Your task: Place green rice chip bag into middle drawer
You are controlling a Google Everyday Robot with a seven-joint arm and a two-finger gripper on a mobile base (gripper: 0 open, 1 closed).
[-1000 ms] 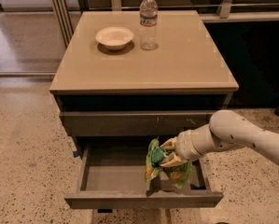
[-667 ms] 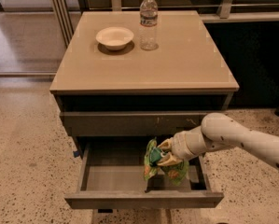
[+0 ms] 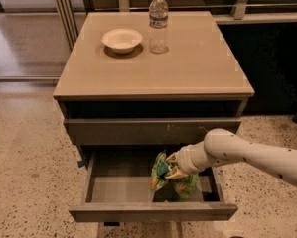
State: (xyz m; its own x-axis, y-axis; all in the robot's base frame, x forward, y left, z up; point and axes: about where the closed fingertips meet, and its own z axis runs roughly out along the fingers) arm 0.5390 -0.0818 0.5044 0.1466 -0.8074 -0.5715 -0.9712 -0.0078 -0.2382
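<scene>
While inside middle drawer (image 3: 153,212) — arm (image 3: 257,155) outstretched, pincer (image 3: 169,170) tight on green rice chip bag (image 3: 186,185).

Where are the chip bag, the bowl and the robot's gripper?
green rice chip bag (image 3: 186,186), camera view, its lower right green corner.
bowl (image 3: 122,38), camera view, middle of its inside.
gripper (image 3: 169,170), camera view, between its fingertips, inside the middle drawer (image 3: 118,190), gripping the bag.

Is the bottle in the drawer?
No, the water bottle stands atop the cabinet; the pincer holds the green chip bag in the middle drawer.
</scene>
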